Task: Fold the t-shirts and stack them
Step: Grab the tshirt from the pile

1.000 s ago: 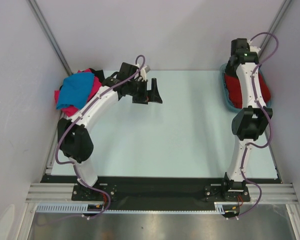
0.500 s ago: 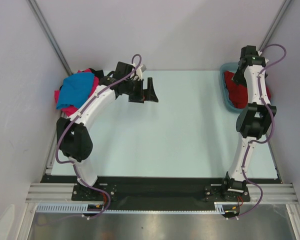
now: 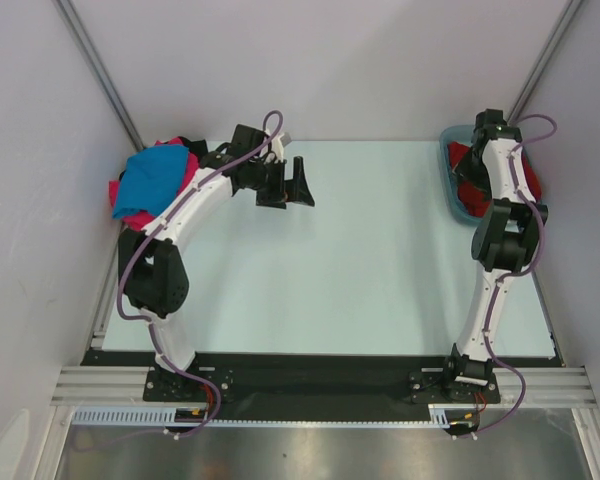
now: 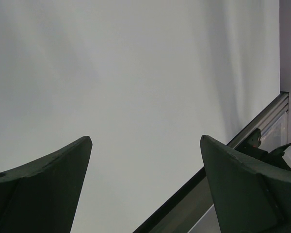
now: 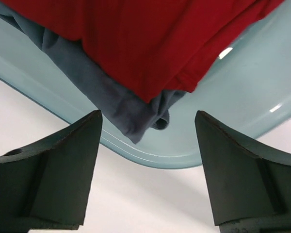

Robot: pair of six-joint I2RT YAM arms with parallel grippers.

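A pile of t-shirts lies at the table's far left corner: bright blue (image 3: pixel 150 182) on top, hot pink (image 3: pixel 188 172) under it, black (image 3: pixel 192 146) behind. A dark red t-shirt (image 3: pixel 470 192) lies in the teal tub (image 3: pixel 448 178) at the far right. In the right wrist view the red shirt (image 5: pixel 145 39) lies over a grey one (image 5: pixel 106 94) inside the tub (image 5: pixel 223 111). My right gripper (image 5: pixel 146 116) is open and empty, above the tub's rim. My left gripper (image 3: pixel 300 185) is open and empty over bare table, right of the pile; it also shows in the left wrist view (image 4: pixel 145 138).
White walls close in the table on three sides, with slanted metal posts (image 3: pixel 100 70) at the back corners. The right arm's wrist (image 3: pixel 490 128) hides part of the tub. The table's edge rail (image 4: pixel 262 121) shows in the left wrist view.
The right arm's wrist has come down and nearer over the tub's far end. The left gripper has shifted slightly left and stays open.
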